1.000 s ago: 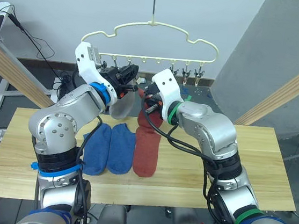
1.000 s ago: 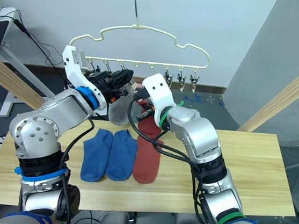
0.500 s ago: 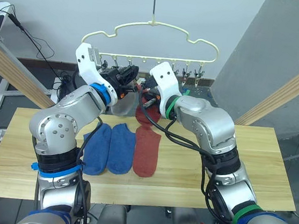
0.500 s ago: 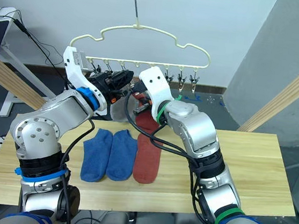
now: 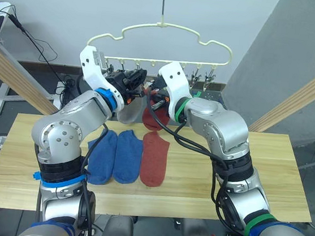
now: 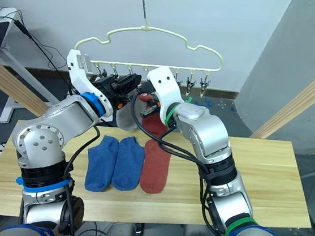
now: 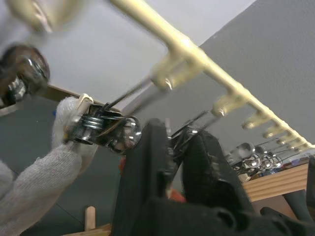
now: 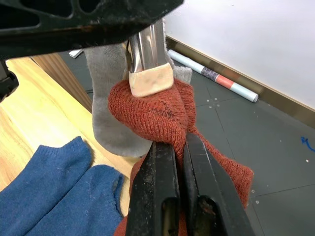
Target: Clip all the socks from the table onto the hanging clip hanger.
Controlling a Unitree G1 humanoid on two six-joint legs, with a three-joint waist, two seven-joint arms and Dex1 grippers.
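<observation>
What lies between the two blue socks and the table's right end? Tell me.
One rust-red sock lies flat beside the blue socks; past it the table is bare wood in the left eye view.

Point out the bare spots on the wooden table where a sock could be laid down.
The light wooden table is bare right of the flat rust-red sock and left of the two blue socks. The middle is crowded with socks and both arms above.

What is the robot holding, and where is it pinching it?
The right pincer pinches a red sock by its bunched top edge, under a clip. The left pincer squeezes that clip's handles.
</observation>
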